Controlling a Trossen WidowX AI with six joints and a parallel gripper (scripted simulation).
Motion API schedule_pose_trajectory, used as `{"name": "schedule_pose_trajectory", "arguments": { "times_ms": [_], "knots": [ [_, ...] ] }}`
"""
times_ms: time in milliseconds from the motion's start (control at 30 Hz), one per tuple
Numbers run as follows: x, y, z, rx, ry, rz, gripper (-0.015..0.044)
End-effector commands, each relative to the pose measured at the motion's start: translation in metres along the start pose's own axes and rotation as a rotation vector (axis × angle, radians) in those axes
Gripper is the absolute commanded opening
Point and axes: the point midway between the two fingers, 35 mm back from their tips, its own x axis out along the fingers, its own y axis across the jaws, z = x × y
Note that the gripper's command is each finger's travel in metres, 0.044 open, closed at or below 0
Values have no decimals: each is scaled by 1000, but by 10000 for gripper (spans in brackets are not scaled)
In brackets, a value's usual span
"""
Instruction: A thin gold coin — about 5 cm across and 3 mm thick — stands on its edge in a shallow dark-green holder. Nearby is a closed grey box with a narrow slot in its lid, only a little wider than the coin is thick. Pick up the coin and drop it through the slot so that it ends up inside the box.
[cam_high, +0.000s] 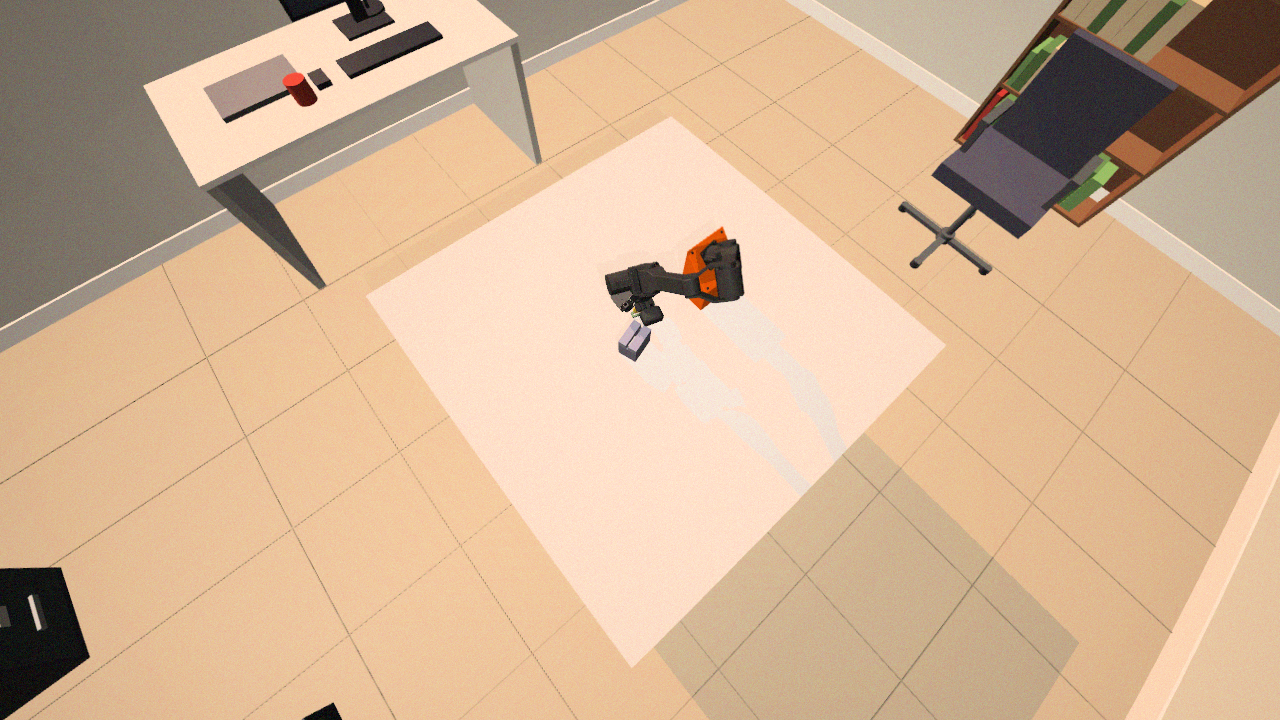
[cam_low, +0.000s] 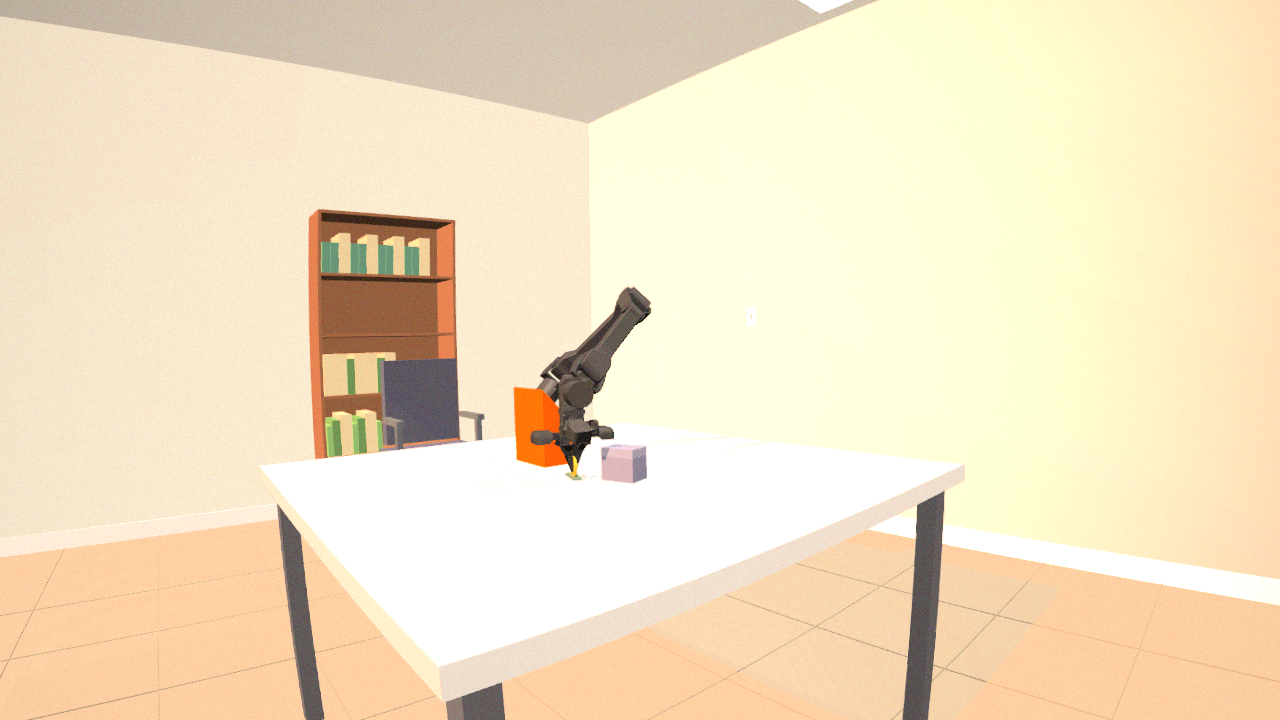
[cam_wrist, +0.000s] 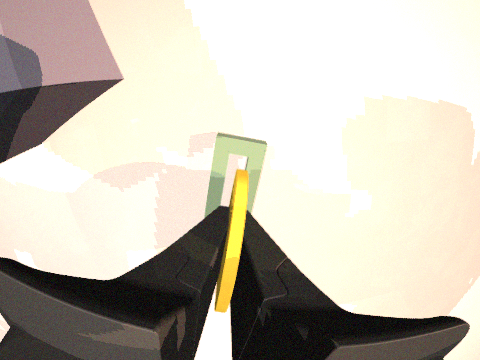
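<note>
My gripper (cam_low: 573, 467) (cam_wrist: 231, 218) is shut on the gold coin (cam_wrist: 239, 222). The coin stands on edge between the fingertips, its long edge running along the holder in the wrist view. The green holder (cam_low: 573, 477) (cam_wrist: 242, 144) is directly under the fingertips; they hide its near end and the coin's lower edge, so I cannot tell whether the coin still sits in its groove. The closed grey box (cam_high: 633, 344) (cam_low: 623, 465) (cam_wrist: 65, 45) stands close beside the holder, at the upper left in the wrist view. The slot in its lid shows in the top view.
The orange base mount (cam_high: 706, 268) (cam_low: 538, 429) of the arm stands behind the gripper on the white table (cam_high: 572, 501) (cam_low: 716, 519). The box is the nearest obstacle to the fingers. A desk (cam_high: 205, 152), an office chair (cam_high: 1011, 170) and a bookshelf (cam_low: 449, 340) are away from the table.
</note>
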Motion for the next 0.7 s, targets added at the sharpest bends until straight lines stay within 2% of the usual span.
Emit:
{"name": "schedule_pose_trajectory", "arguments": {
  "times_ms": [0,667],
  "knots": [
    [-5,-2,6,-15,-20,-8,0],
    [-49,-3,7,-4,-9,-13,0]
  ]
}}
